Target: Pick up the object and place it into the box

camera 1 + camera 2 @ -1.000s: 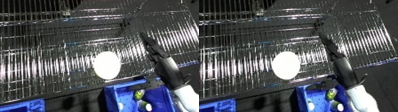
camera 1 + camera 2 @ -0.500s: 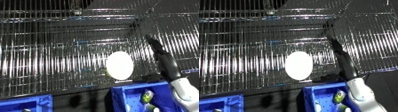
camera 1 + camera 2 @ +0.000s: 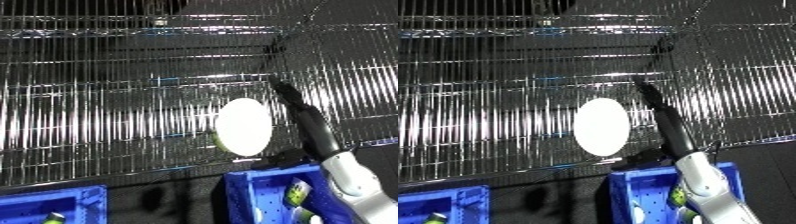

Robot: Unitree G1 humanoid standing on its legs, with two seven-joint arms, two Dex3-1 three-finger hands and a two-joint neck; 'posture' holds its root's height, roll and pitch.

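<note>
No writing can be read on anything here. The right hand [image 3: 300, 111] reaches up over the wire shelf [image 3: 107, 115], its black fingers straight and held together in a narrow line, holding nothing, just right of the one white oval object [image 3: 243, 126]. That object lies on the shelf near its front edge. Two blue bins sit below the shelf's front edge: one bin [image 3: 266, 192] under the object, with small items inside, and another bin [image 3: 44, 205] well to its left.
</note>
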